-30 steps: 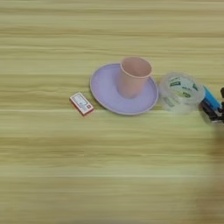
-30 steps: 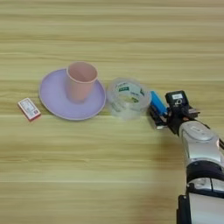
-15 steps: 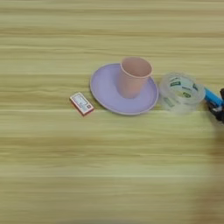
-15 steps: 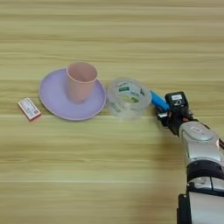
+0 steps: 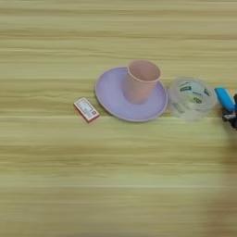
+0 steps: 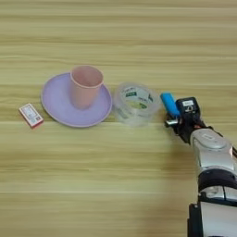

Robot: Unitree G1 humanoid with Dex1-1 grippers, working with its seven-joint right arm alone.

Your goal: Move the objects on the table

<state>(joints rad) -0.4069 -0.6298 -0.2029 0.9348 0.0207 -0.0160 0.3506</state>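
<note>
Your right gripper (image 6: 178, 119) sits low at the table, just right of the tape roll (image 6: 135, 102). The blue bar (image 6: 170, 103) pokes out from its front end toward the upper left, and the black fingers seem closed around its near end, though the contact itself is hard to see. Judging by that, you have hold of the bar by 1 end, so the free end stays clear and you can see where it goes.

Take the tape roll as your landmark. It lies flat on the table (image 5: 115, 185), open side up. The bar's free tip is near its right side, apart from it rather than touching. Watch that gap: a sweep to the left would likely nudge the roll.

Immediately left of the roll lies a purple plate (image 6: 55, 102), its rim close to the roll. The pink cup (image 6: 85, 85) stands upright on the plate, on the side nearer the roll. Further left, beyond the plate, lies a small red and white box (image 6: 31, 115), by itself.
</note>
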